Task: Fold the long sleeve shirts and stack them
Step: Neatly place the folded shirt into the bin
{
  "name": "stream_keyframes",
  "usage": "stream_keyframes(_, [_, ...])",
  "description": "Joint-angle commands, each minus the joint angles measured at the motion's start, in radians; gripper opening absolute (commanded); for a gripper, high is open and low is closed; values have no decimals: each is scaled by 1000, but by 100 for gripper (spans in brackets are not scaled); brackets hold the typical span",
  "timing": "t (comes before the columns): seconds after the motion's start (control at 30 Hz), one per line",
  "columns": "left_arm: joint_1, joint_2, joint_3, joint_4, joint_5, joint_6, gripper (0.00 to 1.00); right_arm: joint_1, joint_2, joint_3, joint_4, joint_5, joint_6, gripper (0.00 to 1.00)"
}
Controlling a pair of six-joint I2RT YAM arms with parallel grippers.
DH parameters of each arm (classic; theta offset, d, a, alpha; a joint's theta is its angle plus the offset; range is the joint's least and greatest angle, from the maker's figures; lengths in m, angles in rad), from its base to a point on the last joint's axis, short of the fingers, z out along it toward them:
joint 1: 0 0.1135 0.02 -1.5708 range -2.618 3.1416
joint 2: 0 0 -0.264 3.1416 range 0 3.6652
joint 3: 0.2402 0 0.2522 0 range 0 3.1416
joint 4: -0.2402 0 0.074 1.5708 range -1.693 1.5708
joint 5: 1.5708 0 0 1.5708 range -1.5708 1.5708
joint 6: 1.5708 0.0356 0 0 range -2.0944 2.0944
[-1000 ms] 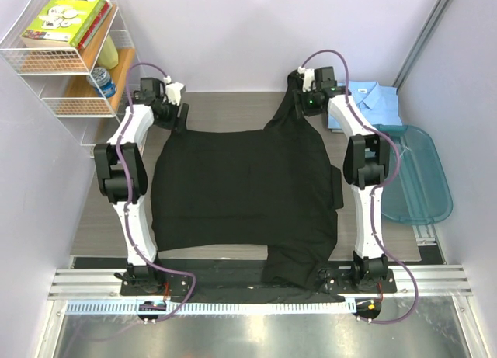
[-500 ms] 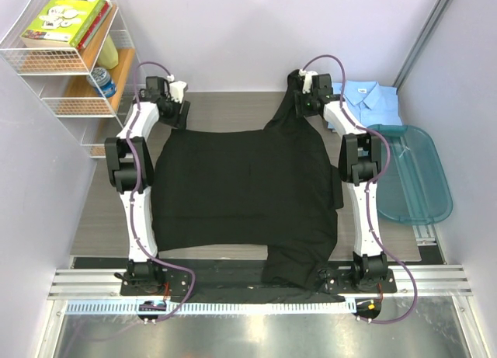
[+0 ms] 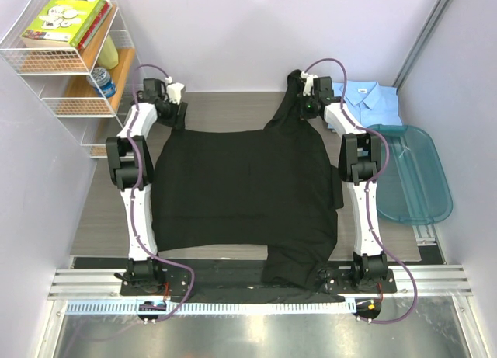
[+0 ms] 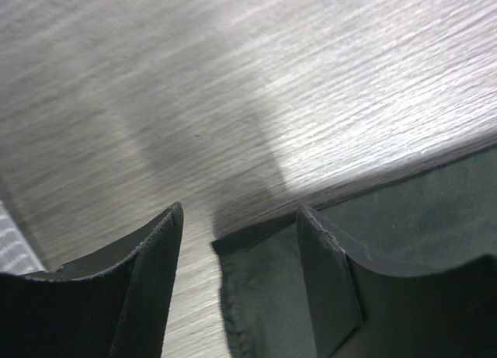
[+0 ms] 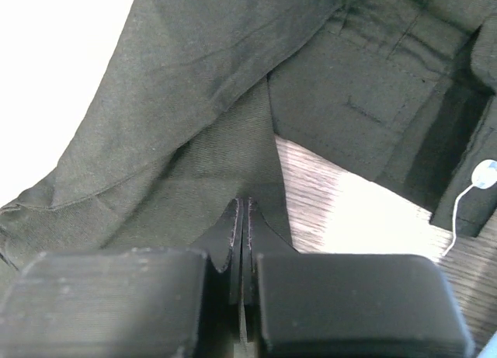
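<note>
Over the last second the right gripper (image 5: 242,210) has snapped shut, and the left arm has edged in toward the far left corner of the black shirt (image 3: 241,187). The right jaws now meet flush and appear to pinch a thin fold of black cloth at the shirt's far right corner, where the fabric rises in a peak toward the wrist. A pale button (image 5: 485,173) hangs on a loose thread just to the right of that fold. The left gripper (image 4: 237,218) is partly open and holds nothing. Its fingers straddle the hem at the shirt's far left corner, with bare table (image 3: 225,109) beyond. The black shirt lies spread flat between the two arms, and part of it bunches over the table's near edge. A folded blue shirt (image 3: 369,98) sits just right of the black shirt's far right corner, with a teal tub (image 3: 411,175) nearer on the same side. The right grip looks shallow, so the cloth could slip out on the first pull. If the left jaws close off the hem they would catch nothing, and the shirt would then lift from one corner only and twist.
</note>
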Motion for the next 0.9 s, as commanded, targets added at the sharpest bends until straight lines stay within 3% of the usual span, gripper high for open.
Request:
stream_keyframes(0.0, [40,5,66,-11,138,43,59,-11,-32,10,39,-23,-8,1])
stream_keyframes(0.23, [41,2,62,-71,226,120,50,-27,-53,9,46,-29,-5,1])
stream_keyframes(0.57, [40,3,63,-104,243,214,52,-34,-69,13,58,-76,28,1])
stream_keyframes(0.6, [41,5,65,-105,243,214,53,-32,-67,21,47,-81,31,3])
stream_keyframes(0.63, [41,3,63,-104,244,214,53,-32,-67,24,44,-86,33,25])
stream_keyframes(0.73, [41,-1,54,-88,246,205,54,-31,-55,25,46,-87,67,49])
stream_keyframes(0.87, [40,-9,45,-68,238,191,56,-26,-14,58,47,-51,56,50])
